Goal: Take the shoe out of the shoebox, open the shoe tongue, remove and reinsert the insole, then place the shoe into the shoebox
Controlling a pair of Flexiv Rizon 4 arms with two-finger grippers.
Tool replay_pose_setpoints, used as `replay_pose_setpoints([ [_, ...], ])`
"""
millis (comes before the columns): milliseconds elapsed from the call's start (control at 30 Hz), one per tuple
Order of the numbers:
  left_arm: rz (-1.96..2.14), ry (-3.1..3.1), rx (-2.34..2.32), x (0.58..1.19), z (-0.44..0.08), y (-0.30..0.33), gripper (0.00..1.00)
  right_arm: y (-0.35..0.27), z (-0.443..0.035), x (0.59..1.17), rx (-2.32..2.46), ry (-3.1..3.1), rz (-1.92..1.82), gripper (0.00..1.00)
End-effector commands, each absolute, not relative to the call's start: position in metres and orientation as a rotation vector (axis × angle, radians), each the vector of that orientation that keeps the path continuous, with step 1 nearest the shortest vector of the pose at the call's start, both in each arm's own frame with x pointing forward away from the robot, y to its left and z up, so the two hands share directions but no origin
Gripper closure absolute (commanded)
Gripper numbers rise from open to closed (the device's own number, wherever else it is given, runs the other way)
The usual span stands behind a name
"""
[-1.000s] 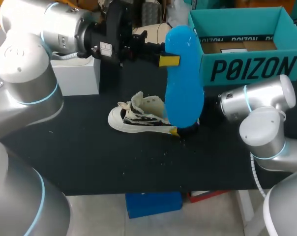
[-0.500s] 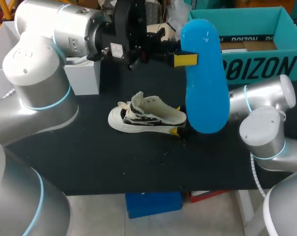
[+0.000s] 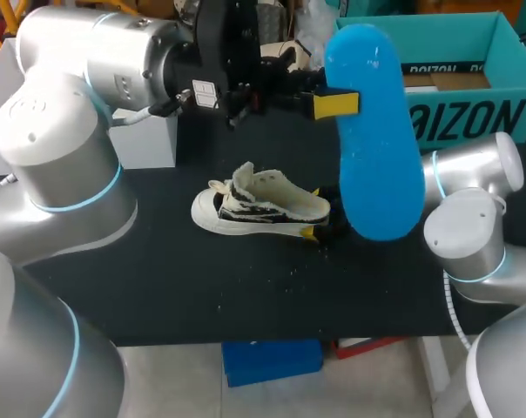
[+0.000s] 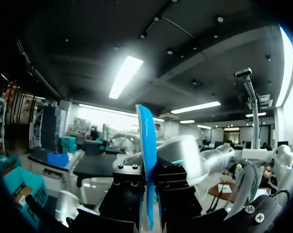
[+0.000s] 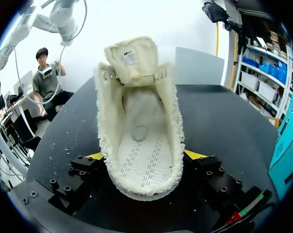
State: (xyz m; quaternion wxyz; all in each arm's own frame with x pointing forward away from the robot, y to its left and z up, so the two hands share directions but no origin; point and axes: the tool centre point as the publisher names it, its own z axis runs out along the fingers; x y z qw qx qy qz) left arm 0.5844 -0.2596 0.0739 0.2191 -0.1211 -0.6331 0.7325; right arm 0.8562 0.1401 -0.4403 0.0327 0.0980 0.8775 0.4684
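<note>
Rightward swings the blue insole [image 3: 376, 148], from above the heel to 3 o'clock of the cream sneaker [image 3: 259, 209]: removal looks done, and reinsertion comes next.

Against the earlier frames, my left gripper [image 3: 334, 103] has carried the insole off the sneaker toward the teal shoebox [image 3: 472, 122] at 1 o'clock. Its fingers are clamped on the insole's faces, and the insole hangs roughly upright, its lower end now in front of my right arm. The sneaker has not shifted. It sits on the black table [image 3: 202, 287] with its toe to 9 o'clock, tongue pulled up and footbed bare, and my right gripper [image 5: 144, 156] is closed on both sides of its heel. I judge the insole must next come back and line up with that opening.
</note>
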Motion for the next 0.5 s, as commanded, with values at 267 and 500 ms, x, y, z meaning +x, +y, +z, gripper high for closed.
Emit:
replay_pose_setpoints([
  [267, 2.037, -1.760, -0.319, 0.580, 0.073, -0.256, 1.00, 0.136, -0.438, 0.859, 0.284, 2.723, 1.395, 0.33],
  [500, 2.037, -1.760, -0.319, 0.580, 0.073, -0.256, 1.00, 0.121, -0.420, 0.862, 0.274, 2.888, 1.181, 0.00],
])
